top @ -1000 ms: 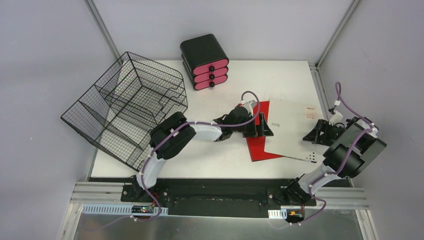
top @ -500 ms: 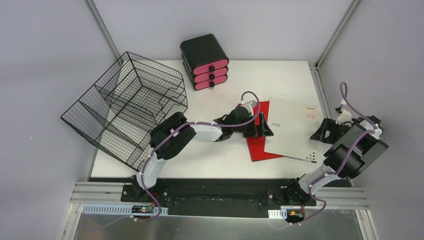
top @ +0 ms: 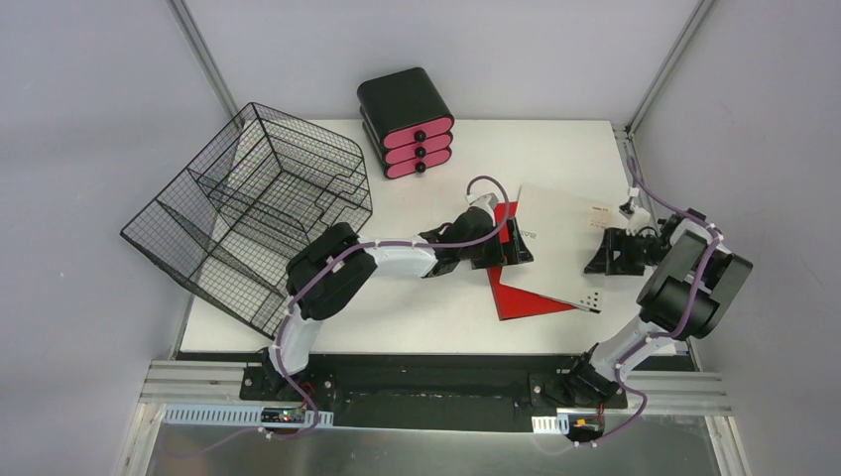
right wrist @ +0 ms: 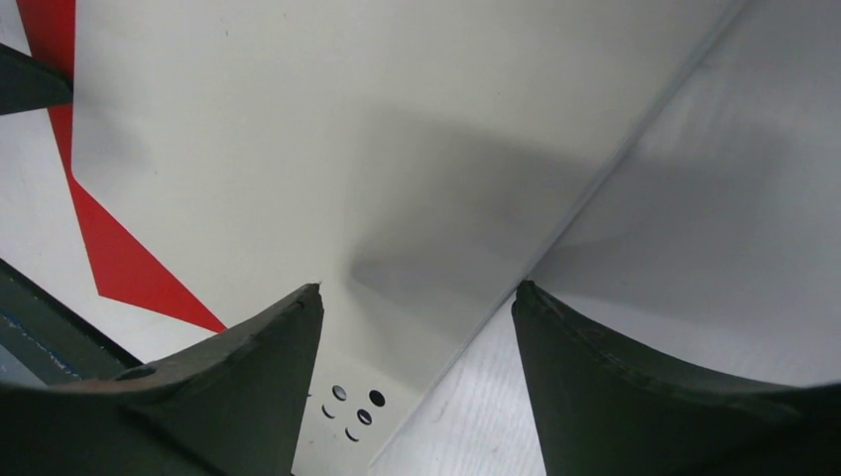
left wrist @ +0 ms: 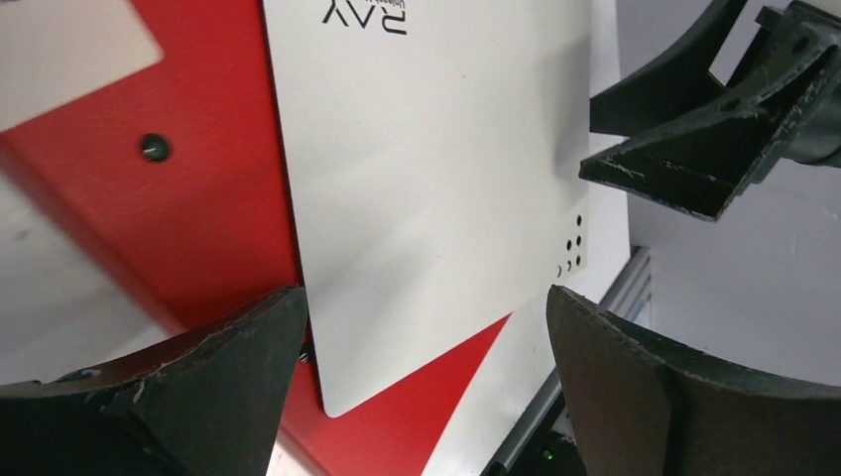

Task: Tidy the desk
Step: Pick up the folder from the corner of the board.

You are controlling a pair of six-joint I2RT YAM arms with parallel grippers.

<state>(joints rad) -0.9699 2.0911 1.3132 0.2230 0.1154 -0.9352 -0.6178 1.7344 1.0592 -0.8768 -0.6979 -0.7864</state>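
Observation:
The desk (top: 436, 307) is a white tabletop. On its right half lies a thin white book on a red folder. My left gripper (top: 514, 243) is open at the book's left edge. In the left wrist view its gripper (left wrist: 426, 297) spans the book's corner (left wrist: 436, 149) and the red folder (left wrist: 149, 198). My right gripper (top: 600, 256) is open at the book's right edge. In the right wrist view its gripper (right wrist: 419, 290) frames that edge of the book (right wrist: 347, 119). The book looks raised on that side and casts a shadow.
A black wire basket (top: 248, 213) lies tipped at the desk's left edge. A black drawer unit with pink fronts (top: 407, 124) stands at the back middle. The metal frame (top: 635, 178) runs along the right edge, close to the right arm.
My right gripper has moved slightly left at the white book's right side. The book has shifted left and tilted. My left gripper has moved slightly toward the back.

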